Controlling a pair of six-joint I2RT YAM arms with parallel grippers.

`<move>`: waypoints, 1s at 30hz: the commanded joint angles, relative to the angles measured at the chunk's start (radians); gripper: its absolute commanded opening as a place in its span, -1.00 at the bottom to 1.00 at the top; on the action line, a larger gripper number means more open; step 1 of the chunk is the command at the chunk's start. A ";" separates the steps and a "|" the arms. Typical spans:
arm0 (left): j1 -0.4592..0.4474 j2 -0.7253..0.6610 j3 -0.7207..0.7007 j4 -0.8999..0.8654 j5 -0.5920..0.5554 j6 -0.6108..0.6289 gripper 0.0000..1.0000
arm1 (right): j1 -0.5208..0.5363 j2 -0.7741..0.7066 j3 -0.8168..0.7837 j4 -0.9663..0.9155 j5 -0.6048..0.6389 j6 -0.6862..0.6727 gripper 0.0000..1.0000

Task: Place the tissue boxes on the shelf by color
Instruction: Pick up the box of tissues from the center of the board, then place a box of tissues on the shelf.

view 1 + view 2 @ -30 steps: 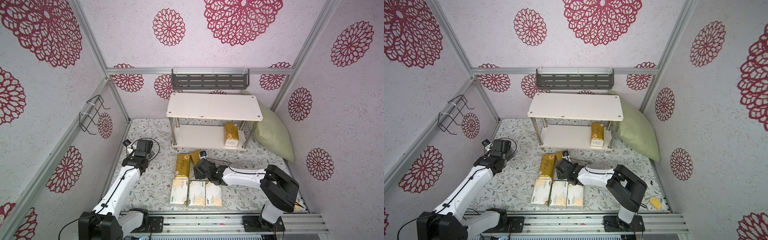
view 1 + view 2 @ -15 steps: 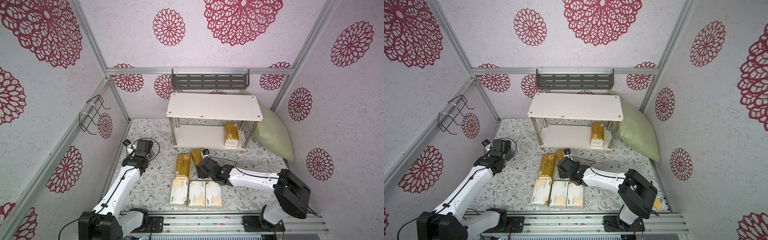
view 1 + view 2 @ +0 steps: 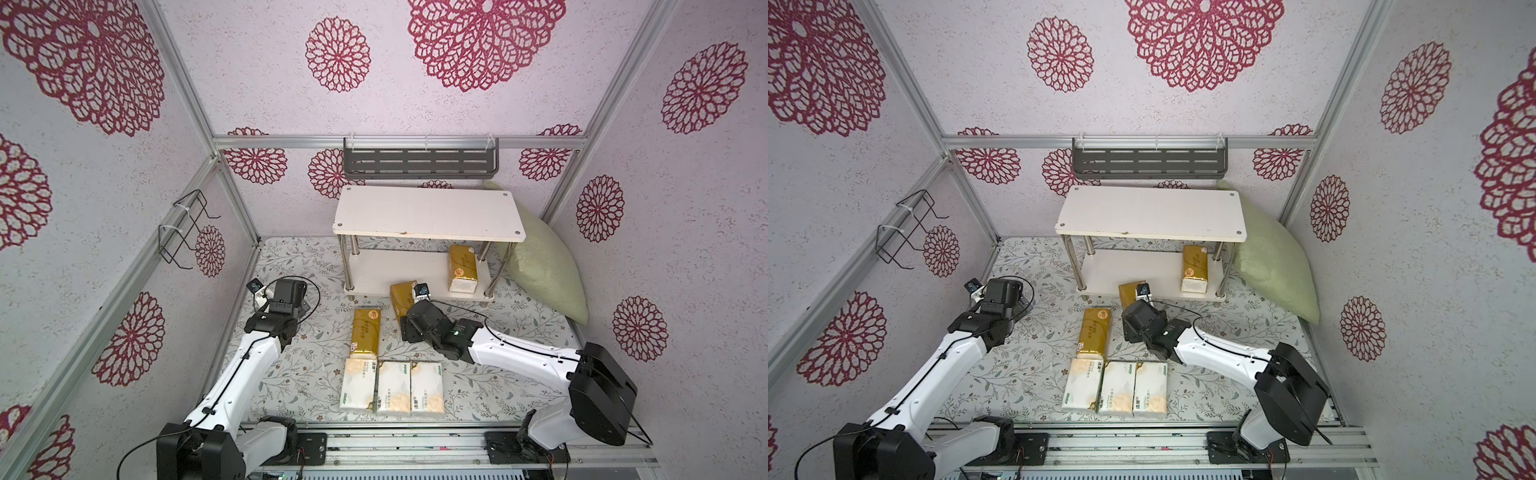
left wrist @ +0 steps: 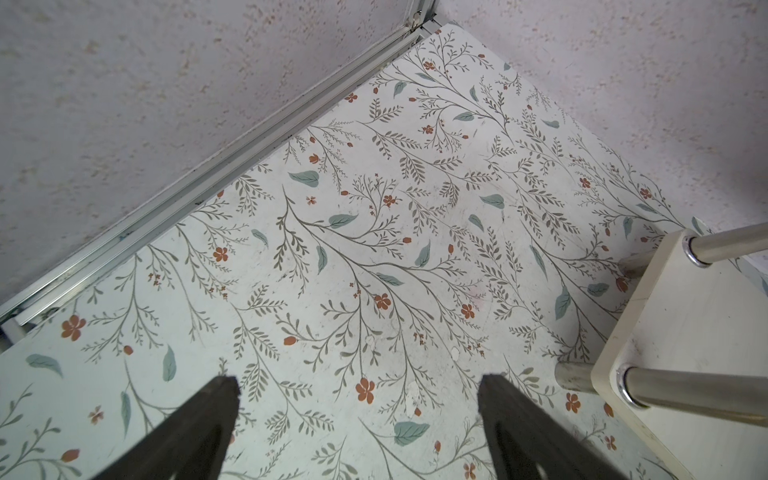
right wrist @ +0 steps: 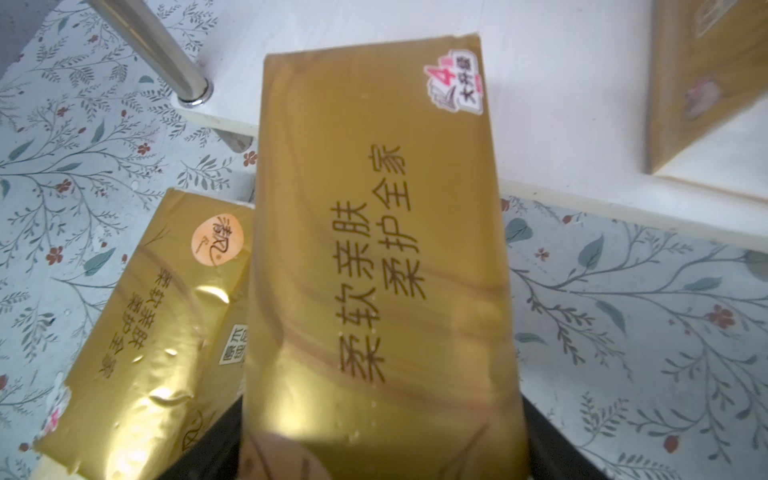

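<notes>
Now, in both top views the right pincer point(image 3: 402, 311) pinches one gold pack point(image 3: 399, 293), poking out ahead over the edge of the shelf point(image 3: 374, 270). I count three gold packs point(image 3: 365, 338), and three white packs point(image 3: 392, 388) nearer to me. Left wrist view: left pincer point(image 4: 358, 379) spread wide, empty. Right wrist view: black fingers point(image 5: 548, 449) squeeze that pack.

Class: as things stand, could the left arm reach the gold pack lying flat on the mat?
Probably yes: the left gripper is open, only bare mat lies between it and the flat gold pack, and the right gripper holds a second gold pack.
</notes>
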 commanded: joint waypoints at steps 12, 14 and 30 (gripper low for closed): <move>-0.026 0.019 0.041 -0.005 -0.006 0.008 0.95 | -0.152 0.072 0.157 0.070 0.072 -0.024 0.55; -0.028 0.023 0.038 -0.005 -0.005 0.006 0.95 | -0.160 0.097 0.169 0.078 0.082 -0.009 0.56; -0.038 0.004 0.031 -0.010 -0.024 0.020 0.95 | -0.239 0.276 0.301 0.098 0.076 0.011 0.57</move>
